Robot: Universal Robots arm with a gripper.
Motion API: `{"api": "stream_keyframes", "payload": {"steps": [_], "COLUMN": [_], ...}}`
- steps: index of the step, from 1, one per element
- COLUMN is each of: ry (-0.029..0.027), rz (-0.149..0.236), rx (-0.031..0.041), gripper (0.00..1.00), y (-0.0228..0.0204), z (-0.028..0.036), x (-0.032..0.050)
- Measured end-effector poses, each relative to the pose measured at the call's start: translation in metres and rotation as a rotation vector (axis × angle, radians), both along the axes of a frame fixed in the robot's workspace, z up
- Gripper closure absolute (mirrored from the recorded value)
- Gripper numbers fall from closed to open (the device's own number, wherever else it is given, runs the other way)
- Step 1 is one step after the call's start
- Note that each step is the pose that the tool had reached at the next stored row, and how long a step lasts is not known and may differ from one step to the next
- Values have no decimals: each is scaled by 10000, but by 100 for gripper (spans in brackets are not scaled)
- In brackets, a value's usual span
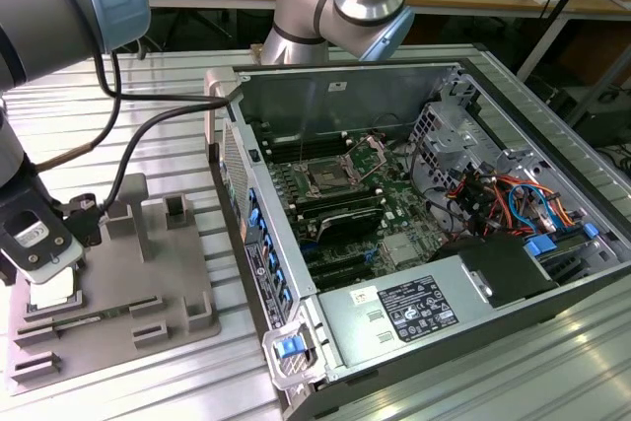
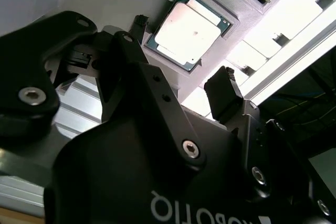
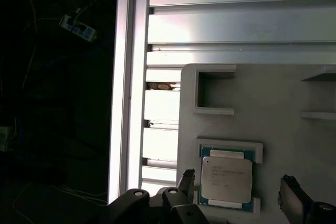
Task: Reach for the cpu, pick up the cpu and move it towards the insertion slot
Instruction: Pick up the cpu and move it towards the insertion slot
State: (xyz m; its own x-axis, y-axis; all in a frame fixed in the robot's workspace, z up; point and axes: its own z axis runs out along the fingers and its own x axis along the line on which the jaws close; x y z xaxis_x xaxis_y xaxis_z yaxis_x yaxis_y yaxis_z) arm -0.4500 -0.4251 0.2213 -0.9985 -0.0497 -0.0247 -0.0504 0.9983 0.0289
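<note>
The cpu point(image 3: 227, 177) is a pale silvery square chip with a thin green edge. It lies flat in a recess of the grey tray point(image 3: 273, 108). My gripper point(image 3: 239, 190) hangs just above it, open, with one black finger on either side of the chip. In the second wrist view the fingers point(image 2: 226, 90) stand apart around the cpu point(image 2: 189, 30), and the gripper point(image 2: 181, 59) holds nothing. In the exterior view the gripper point(image 1: 44, 265) is at the far left over the cpu point(image 1: 54, 290). The insertion slot point(image 1: 325, 179) sits on the green board inside the open computer case.
The grey tray point(image 1: 148, 273) carries several raised frames and posts. The open computer case point(image 1: 463, 273) lies at the exterior view's right, full of cables and drive cages. A black cable point(image 1: 148, 130) runs from my wrist. The slatted table's edge point(image 3: 126, 103) is close to the tray.
</note>
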Motion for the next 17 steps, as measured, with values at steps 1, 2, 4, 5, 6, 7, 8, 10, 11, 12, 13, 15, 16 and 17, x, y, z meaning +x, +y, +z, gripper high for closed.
{"api": "stream_keyframes", "payload": {"steps": [1, 2, 4, 5, 6, 7, 8, 10, 11, 12, 13, 15, 16, 17], "ry": [1, 2, 0, 0, 1, 1, 1, 3, 3, 1, 1, 1, 3, 8], "rz": [2, 2, 0, -1, 0, 0, 0, 0, 0, 0, 0, 0, 0, 0], "rx": [-1, -1, -1, -2, -3, -3, -3, -3, -4, -3, -3, -3, -3, -2], "gripper": [27, 27, 27, 27, 27, 27, 27, 27, 27, 27, 27, 27, 27, 27], "y": [-4, -8, -13, -17, -19, -20, -21, -22, -22, -22, -23, -23, -22, -22], "z": [-13, -22, -47, -74, -85, -93, -101, -111, -112, -115, -116, -117, -119, -122], "x": [0, 0, 0, 0, 0, -1, -1, -1, -1, 0, 0, 0, 0, 0]}}
